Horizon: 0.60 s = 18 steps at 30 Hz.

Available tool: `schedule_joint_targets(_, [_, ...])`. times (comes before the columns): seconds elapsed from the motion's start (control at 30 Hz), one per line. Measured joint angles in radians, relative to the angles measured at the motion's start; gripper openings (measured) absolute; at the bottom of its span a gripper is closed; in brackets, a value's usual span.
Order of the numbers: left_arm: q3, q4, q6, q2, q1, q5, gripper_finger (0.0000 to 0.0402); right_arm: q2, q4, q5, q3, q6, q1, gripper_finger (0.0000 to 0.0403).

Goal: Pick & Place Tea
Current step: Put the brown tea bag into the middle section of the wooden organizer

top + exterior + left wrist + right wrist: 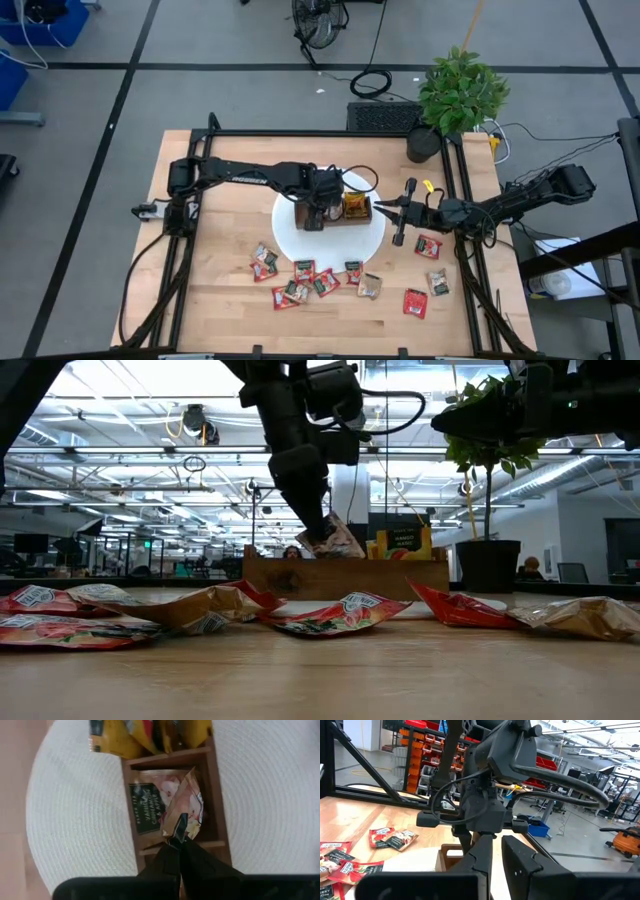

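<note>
Left gripper (176, 842): my fingers pinched tight on a tan sachet (182, 807), over the tray's (216, 795) middle compartment.
Left arm: stretched across from the left, wrist bent down over the tray.
Right gripper (378, 209): nearly closed, holding nothing, just right of the tray.
Loose sachets (312, 279): scattered on the table (220, 300).

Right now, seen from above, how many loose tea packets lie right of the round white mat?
3: an upper red packet, a paler packet below it in the overhead view, and a lower red packet beside that one. None seem hidden there.
</note>
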<state>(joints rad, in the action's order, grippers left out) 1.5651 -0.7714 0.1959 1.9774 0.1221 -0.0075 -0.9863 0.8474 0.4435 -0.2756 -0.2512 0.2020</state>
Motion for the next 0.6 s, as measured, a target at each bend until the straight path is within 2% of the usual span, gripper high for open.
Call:
schedule_joint_targets(0.37, [-0.018,0.02,-0.019,0.0,0.015,0.018,0.0008,0.0,0.006,0.0,0.0,0.0,0.0,0.0028])
schedule_joint_targets(0.6, [-0.019,0.022,-0.036,0.0,0.014,0.078,0.0004,0.0,0.007,0.0,0.0,0.0,0.0,0.0027])
